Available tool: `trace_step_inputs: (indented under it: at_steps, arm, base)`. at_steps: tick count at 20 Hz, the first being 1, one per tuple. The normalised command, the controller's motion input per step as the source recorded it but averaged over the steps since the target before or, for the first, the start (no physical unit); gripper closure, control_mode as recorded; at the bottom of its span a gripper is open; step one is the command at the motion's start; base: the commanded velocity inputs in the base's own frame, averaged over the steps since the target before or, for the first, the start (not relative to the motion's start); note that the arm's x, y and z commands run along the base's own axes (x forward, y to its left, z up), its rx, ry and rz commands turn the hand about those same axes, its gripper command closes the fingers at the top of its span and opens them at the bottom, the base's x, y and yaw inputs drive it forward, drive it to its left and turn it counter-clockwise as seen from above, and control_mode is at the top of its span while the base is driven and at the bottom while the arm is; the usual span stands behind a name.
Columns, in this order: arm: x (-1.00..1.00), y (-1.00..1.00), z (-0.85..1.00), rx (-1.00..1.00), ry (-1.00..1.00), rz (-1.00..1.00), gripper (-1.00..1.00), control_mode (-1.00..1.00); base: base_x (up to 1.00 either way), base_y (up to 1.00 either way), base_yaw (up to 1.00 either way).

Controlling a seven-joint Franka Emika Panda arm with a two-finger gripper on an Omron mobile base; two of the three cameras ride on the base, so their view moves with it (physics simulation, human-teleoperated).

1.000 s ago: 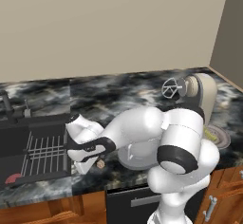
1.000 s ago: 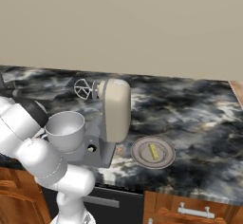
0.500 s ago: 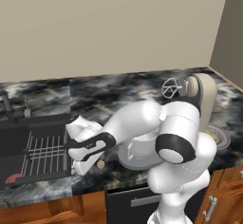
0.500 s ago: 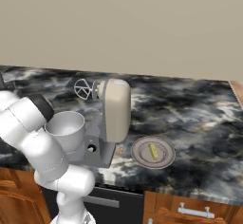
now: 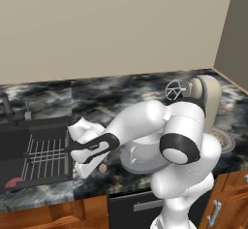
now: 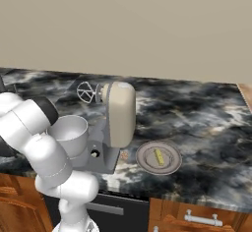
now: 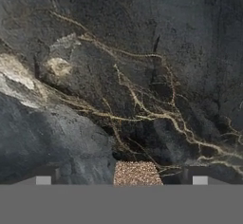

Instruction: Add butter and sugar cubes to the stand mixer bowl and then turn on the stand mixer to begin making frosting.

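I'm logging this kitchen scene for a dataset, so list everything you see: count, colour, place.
stand mixer: one, beige head, dark grey base, on the counter.
stand mixer bowl: one, light grey, on the mixer's base.
plate: one, grey, on the counter right of the mixer.
butter: one, pale yellow, on the plate.
sugar cubes: two tan speckled lumps, on the counter, one between the fingertips and one between the mixer and the plate.
sink: one, dark, with a wire rack, at the counter's left.
counter: one, black marble.
gripper: one, open, low over the counter, astride one of the sugar cubes.
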Motion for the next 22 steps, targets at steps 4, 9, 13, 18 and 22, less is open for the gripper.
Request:
trace_step_inputs:
  at_steps: [4,9,13,18,22]
  arm:
    - [0.00,-0.12,-0.03,0.00,0.00,-0.03,-1.00,-1.00]
    - [-0.03,-0.08,-0.13,0.00,0.00,-0.02,-1.00,-1.00]
    - [-0.10,-0.05,-0.14,0.00,0.00,-0.02,-1.00,-1.00]
    - [-0.10,-0.12,-0.19,0.00,0.00,-0.01,-1.00,-1.00]
    - [-0.13,-0.24,-0.24,0.00,0.00,0.00,-1.00,-1.00]
  base:
    - [0.00,0.00,0.00]
    - [0.00,0.00,0.00]
    - [0.00,0.00,0.00]
    - [0.00,0.00,0.00]
    - [0.00,0.00,0.00]
